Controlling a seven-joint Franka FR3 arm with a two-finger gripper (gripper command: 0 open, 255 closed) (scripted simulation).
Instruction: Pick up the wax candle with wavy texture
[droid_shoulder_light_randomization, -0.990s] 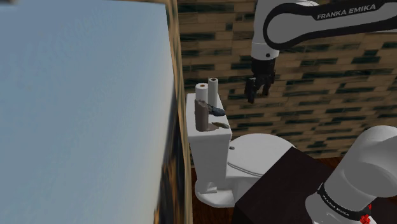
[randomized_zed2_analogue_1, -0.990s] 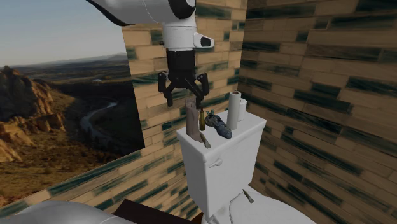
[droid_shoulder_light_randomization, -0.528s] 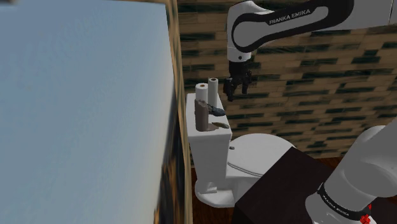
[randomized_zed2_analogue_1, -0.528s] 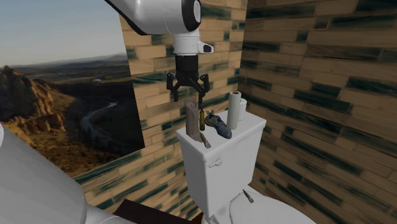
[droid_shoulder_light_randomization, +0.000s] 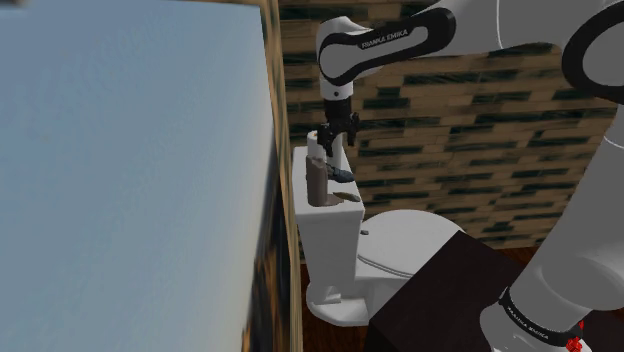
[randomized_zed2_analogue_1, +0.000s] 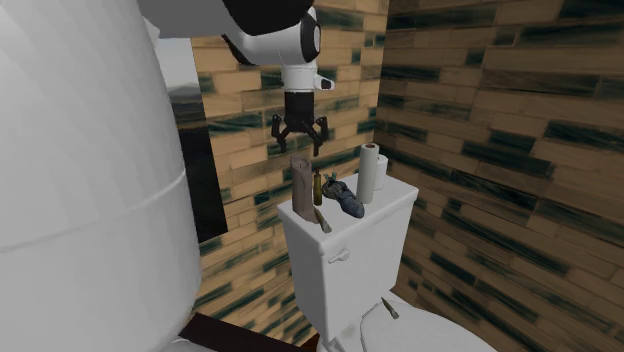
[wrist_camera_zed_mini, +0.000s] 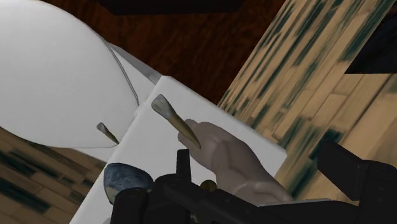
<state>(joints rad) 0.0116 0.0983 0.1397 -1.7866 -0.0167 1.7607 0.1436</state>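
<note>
So the pickup hasn't actually happened yet. The gripper (randomized_zed2_analogue_1: 300, 147) hovers with its fingers spread apart and nothing between them. The candle (randomized_zed2_analogue_1: 302, 189), a brownish-beige wavy column, stands upright on the toilet tank (randomized_zed2_analogue_1: 350, 255) just below the fingertips. It's close to them but not touching, as far as I can tell. My read is that the approach is pretty much lined up. What's left is the last drop down around the candle, the squeeze and the lift.

Next to the candle, also below the gripper, are a small dark bottle (randomized_zed2_analogue_1: 319, 188) and a blue-grey lumpy thing (randomized_zed2_analogue_1: 343, 198). A pointed horn-shaped piece (wrist_camera_zed_mini: 175, 121) lies on the lid too, and honestly I can't tell what it is. Two white paper rolls (randomized_zed2_analogue_1: 371, 171) stand further off to one side.

Hard bits: in the wrist view the hand's own black body covers the candle's upper part and the fingers are cut off at the edge. In the shoulder view the gripper overlaps the rolls, so depth is anyone's guess. A huge white arm link blocks a chunk of the second exterior view.
</note>
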